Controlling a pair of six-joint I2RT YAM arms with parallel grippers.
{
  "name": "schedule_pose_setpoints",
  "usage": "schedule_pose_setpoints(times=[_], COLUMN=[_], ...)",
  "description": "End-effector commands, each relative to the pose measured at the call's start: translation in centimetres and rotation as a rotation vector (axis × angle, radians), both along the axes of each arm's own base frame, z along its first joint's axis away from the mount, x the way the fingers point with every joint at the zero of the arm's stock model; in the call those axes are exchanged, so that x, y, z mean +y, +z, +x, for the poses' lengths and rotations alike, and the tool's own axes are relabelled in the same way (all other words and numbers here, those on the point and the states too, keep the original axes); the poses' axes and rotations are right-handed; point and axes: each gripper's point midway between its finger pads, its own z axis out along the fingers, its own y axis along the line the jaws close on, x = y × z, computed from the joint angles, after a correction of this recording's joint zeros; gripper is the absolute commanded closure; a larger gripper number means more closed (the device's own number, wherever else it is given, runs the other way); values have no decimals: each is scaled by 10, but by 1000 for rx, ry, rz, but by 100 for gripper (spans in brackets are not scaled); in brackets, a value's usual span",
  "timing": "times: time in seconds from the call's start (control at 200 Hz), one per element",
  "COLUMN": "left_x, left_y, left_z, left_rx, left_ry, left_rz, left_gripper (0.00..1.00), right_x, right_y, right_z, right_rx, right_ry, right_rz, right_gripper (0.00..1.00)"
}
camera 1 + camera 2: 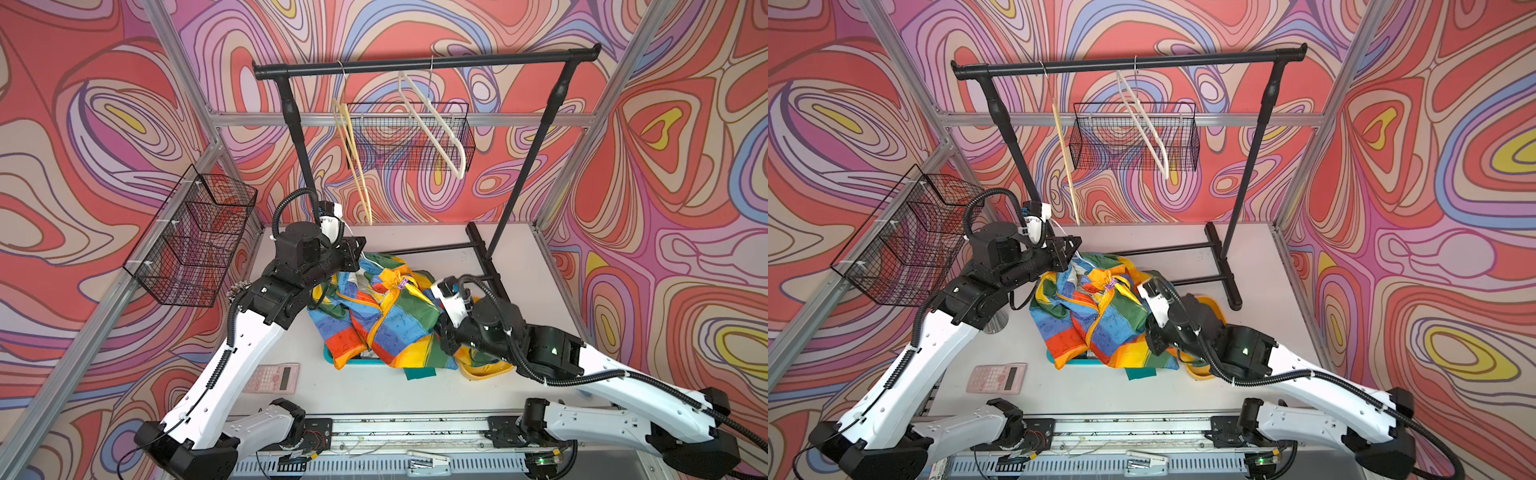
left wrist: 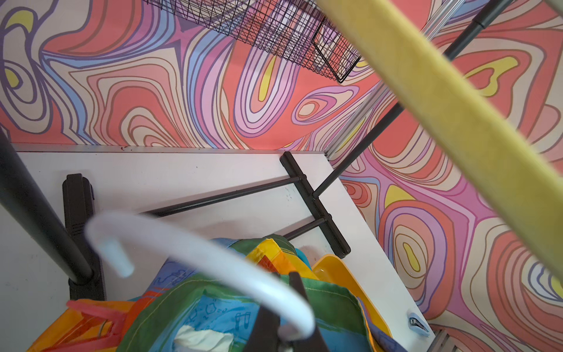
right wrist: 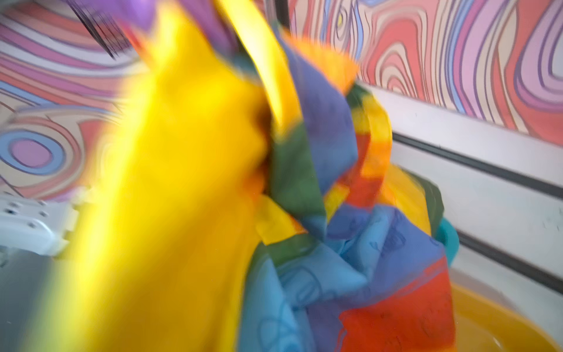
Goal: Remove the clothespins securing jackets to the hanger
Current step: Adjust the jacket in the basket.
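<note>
The left end effector [image 1: 358, 250] is clenched on the hook of a white plastic hanger [image 2: 213, 253]. It sits at the far edge of the rainbow-striped zip jacket [image 1: 382, 316], which hangs bunched above the middle of the white surface [image 1: 436, 253].

The right end effector [image 1: 441, 332] is at the jacket's near right side. Its jaws are closed, but no view shows what, if anything, is between them.

Both top views show a small purple plastic clothespin [image 1: 402, 284] clipped on a bunched yellow fold at the top of the jacket, between the two arms.

Only the left wrist view shows a pink plastic clothespin [image 2: 97, 320] clipped on the orange fabric just beside the hanger hook. It also shows the hook running down between the dark fingers [image 2: 297, 304].

The right wrist view is blurred. Yellow cloth fills most of it, with a hint of purple at the edge too smeared to identify.
</note>
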Motion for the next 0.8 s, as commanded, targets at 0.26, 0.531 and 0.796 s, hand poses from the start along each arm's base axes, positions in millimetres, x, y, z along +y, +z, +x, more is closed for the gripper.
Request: schedule_pose_setpoints(times=[0.26, 0.531, 0.796], left_x=[13, 13, 18], left_y=[4, -2, -9], left_z=[-14, -11, -2], left_rx=[-39, -18, 8], left_ry=[19, 17, 67], left_rz=[-5, -18, -1], left_gripper=[100, 100, 100], right_x=[78, 75, 67], right_y=[68, 20, -12], right_z=[19, 42, 43], right_rx=[-129, -207, -181], right_ry=[119, 2, -24], right_rz=[239, 238, 212], right_gripper=[100, 100, 89])
